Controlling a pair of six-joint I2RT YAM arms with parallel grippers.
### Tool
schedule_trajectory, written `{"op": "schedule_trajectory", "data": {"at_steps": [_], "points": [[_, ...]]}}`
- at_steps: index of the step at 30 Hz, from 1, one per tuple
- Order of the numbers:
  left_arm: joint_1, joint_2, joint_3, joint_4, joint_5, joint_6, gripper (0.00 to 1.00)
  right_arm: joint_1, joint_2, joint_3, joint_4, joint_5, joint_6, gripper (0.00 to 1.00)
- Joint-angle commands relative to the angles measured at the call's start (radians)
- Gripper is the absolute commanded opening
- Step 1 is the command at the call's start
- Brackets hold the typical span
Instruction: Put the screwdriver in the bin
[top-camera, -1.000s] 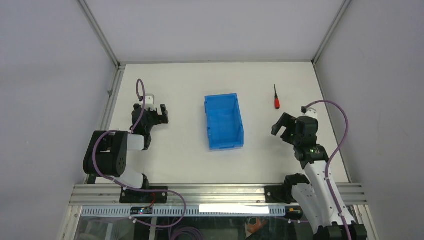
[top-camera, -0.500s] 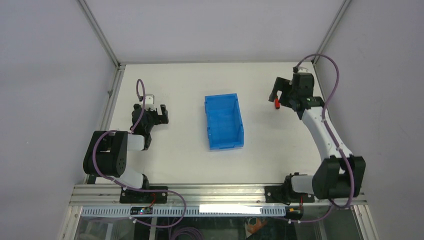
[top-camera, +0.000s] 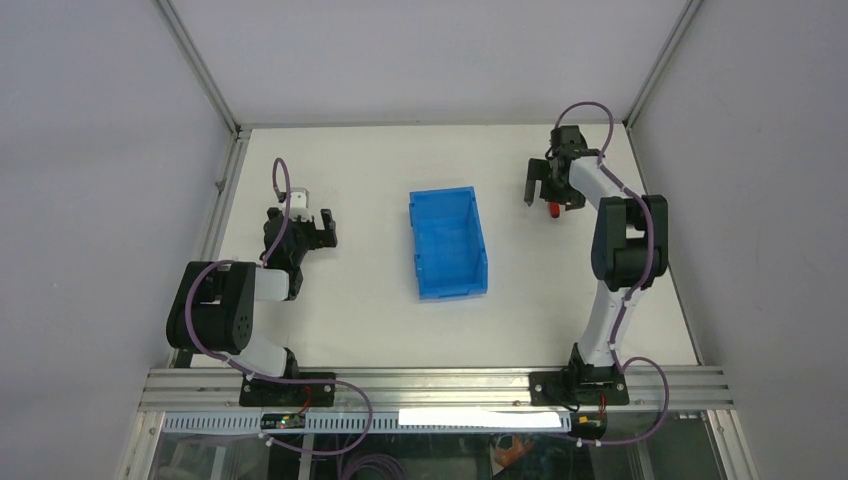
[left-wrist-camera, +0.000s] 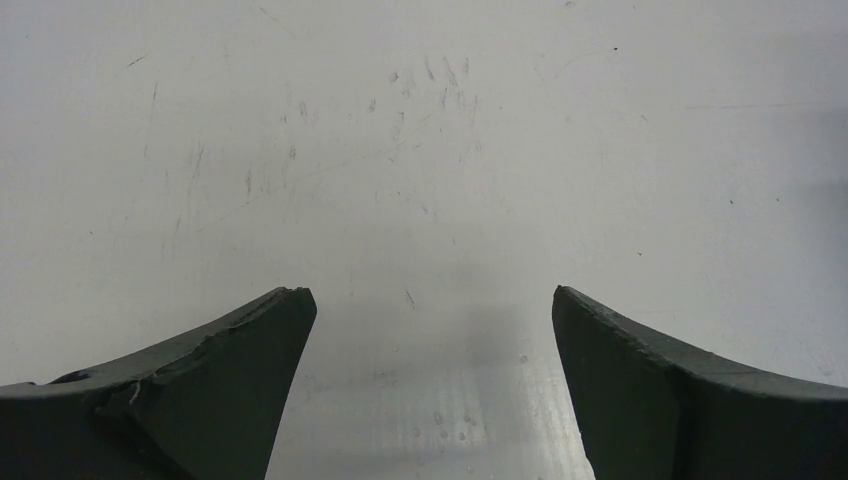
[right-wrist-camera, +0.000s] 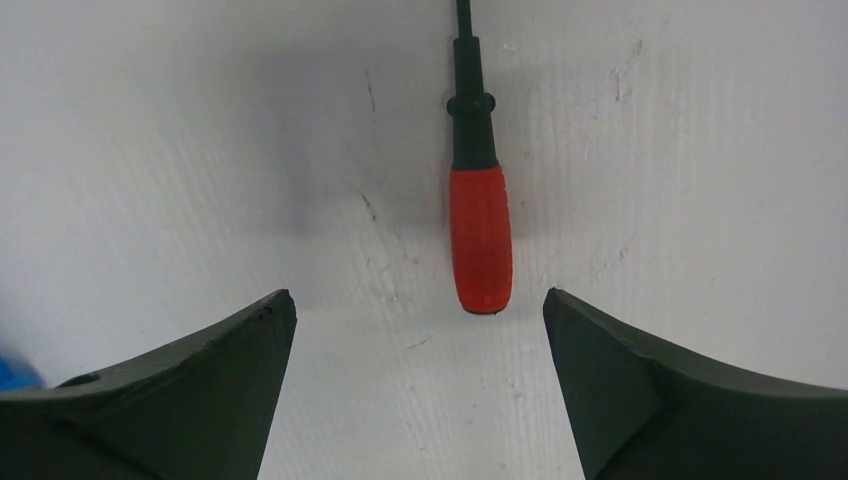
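The screwdriver (right-wrist-camera: 480, 240) lies flat on the white table, red handle towards the camera and black shaft running away. My right gripper (right-wrist-camera: 418, 300) is open just above it, the handle's end lying level with the fingertips, nearer the right one and touching neither. From above, the right gripper (top-camera: 550, 197) is at the far right of the table with only the red handle of the screwdriver (top-camera: 553, 211) showing under it. The blue bin (top-camera: 447, 243) stands at the table's middle, left of the screwdriver. My left gripper (top-camera: 318, 234) is open and empty, low over bare table (left-wrist-camera: 430, 180).
A metal frame rail (top-camera: 222, 200) borders the table on the left, and grey walls close the back and sides. A blue sliver of the bin (right-wrist-camera: 10, 375) shows at the left edge of the right wrist view.
My right arm has swung from the near right of the table out to the far right and now holds its open gripper over the screwdriver. The left arm has not moved.
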Motion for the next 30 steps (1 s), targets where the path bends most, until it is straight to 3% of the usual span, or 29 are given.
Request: {"op": "schedule_trajectory", "data": {"at_steps": [1,8,9,13,15,18,30], "points": [[-0.009,-0.029,0.0,0.027,0.005,-0.016,0.99,-0.02,0.089,0.105,-0.04,0.032,-0.046,0.95],[-0.009,-0.03,0.0,0.026,0.006,-0.016,0.99,-0.058,0.181,0.151,-0.055,-0.016,-0.007,0.75],[-0.008,-0.029,0.0,0.026,0.006,-0.016,0.99,-0.059,0.187,0.153,-0.055,-0.012,-0.007,0.68],[-0.008,-0.03,0.001,0.027,0.006,-0.017,0.99,-0.059,0.191,0.165,-0.077,0.005,-0.008,0.28],[-0.008,-0.03,0.0,0.027,0.006,-0.017,0.99,-0.059,0.171,0.168,-0.088,0.005,-0.007,0.17],[-0.008,-0.03,0.001,0.026,0.006,-0.017,0.99,-0.059,0.112,0.162,-0.106,0.016,-0.007,0.13],[-0.008,-0.03,0.0,0.026,0.006,-0.016,0.99,-0.001,-0.254,0.105,-0.266,0.073,0.066,0.13]]}}
